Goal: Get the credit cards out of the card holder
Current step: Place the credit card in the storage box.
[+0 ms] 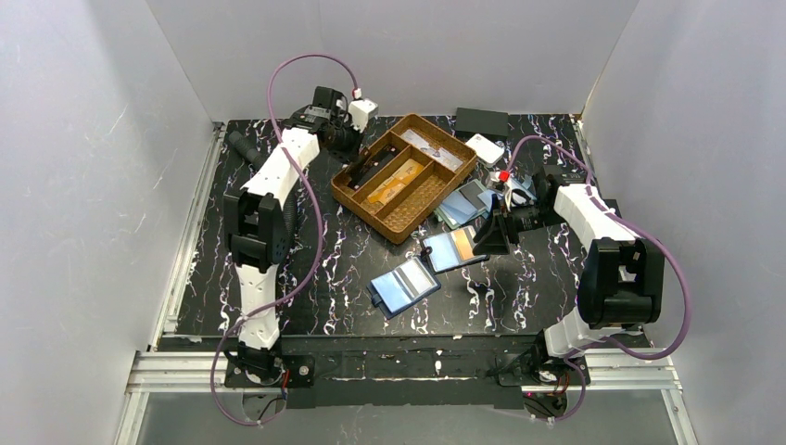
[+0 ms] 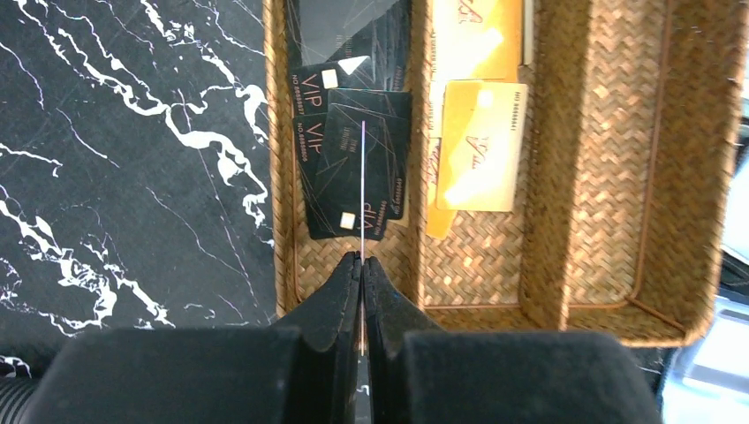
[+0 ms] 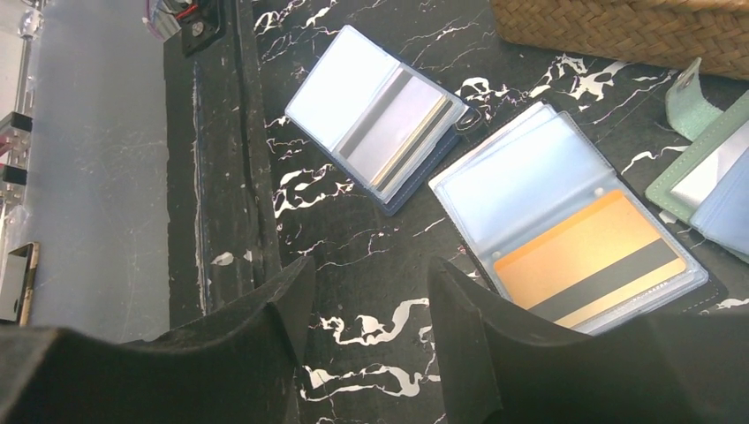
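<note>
"VIP" read on black plastic cards [image 2: 315, 208] | left end effector [image 2: 362, 265]: clamped on thin edge-on card [image 2: 363, 177], over brown woven basket [image 2: 565, 177] | right end effector [image 3: 371, 269]: held partly open, empty

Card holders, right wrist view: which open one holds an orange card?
The holder beside the right gripper: an orange card with a black stripe shows inside. The farther holder shows grey.

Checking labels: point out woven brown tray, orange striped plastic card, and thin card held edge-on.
Woven brown tray [image 2: 618, 177]: left wrist view, bare floor.
Orange striped card [image 3: 583, 252]: right wrist view, face.
Thin edge-on card [image 2: 363, 177]: left wrist view, edge.
</note>
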